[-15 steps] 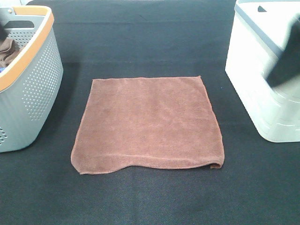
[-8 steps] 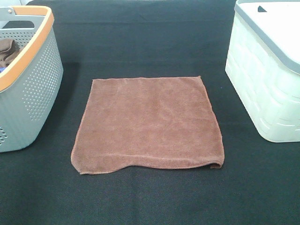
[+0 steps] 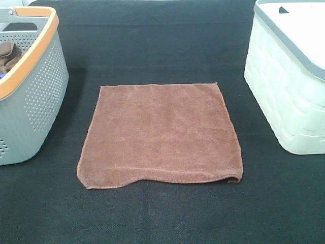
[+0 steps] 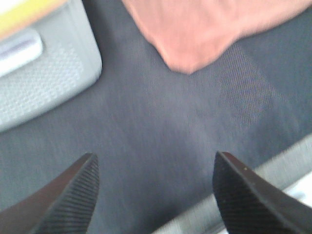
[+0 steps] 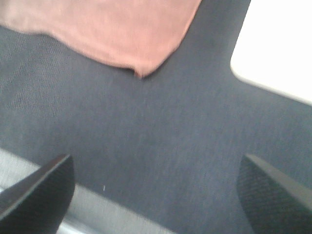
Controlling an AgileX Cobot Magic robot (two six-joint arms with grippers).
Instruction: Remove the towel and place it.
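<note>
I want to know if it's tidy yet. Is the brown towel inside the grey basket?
No, the towel lies spread flat on the dark table, between the grey basket and the white bin, touching neither.

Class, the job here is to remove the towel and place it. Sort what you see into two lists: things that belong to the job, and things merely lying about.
Belongs to the job:
- towel, spread flat on the black tablecloth
- left gripper, open
- right gripper, open

Just lying about:
- grey basket with orange rim
- bunched brown cloth inside it
- white bin
</note>
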